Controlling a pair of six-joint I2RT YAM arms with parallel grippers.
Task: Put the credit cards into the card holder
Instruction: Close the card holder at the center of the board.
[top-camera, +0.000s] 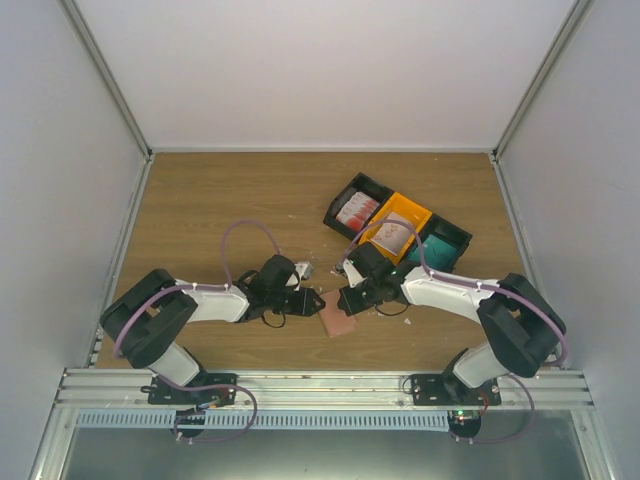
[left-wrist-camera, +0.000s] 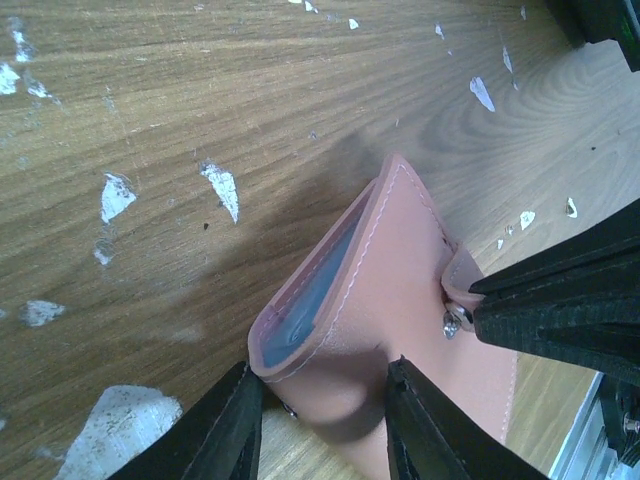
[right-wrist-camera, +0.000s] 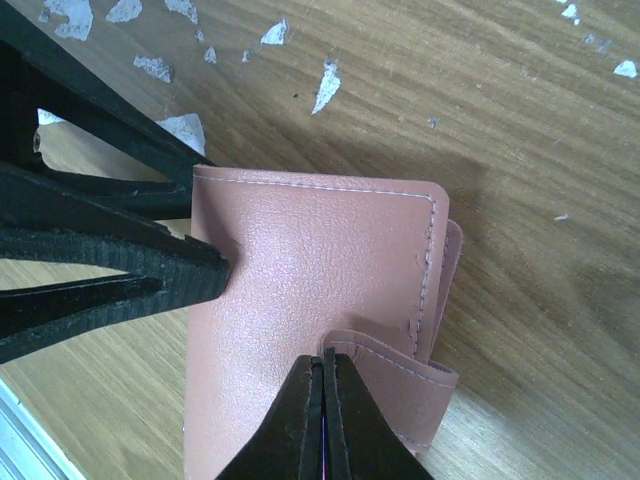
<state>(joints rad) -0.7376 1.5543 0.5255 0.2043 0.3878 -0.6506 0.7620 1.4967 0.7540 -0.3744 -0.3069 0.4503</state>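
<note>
Salmon-brown leather folding card holder (right-wrist-camera: 310, 270), centre frame, looks light and floppy. Left gripper (left-wrist-camera: 320, 375) is closing on its open edge; right gripper (right-wrist-camera: 322, 362) pinches the snap tab (right-wrist-camera: 395, 385), likely the best handle.

At 6 o'clock my left gripper (left-wrist-camera: 325, 405) is closing on both sides of the card holder (left-wrist-camera: 385, 270), whose mouth gapes toward 9 o'clock and shows the pale blue lining (left-wrist-camera: 312, 290). From 4 o'clock the right gripper (left-wrist-camera: 480, 306) pinches its snap tab (left-wrist-camera: 456, 283). White scraps (left-wrist-camera: 222, 188) dot the wooden table (left-wrist-camera: 150, 90) from 9 to 12 o'clock.
</note>
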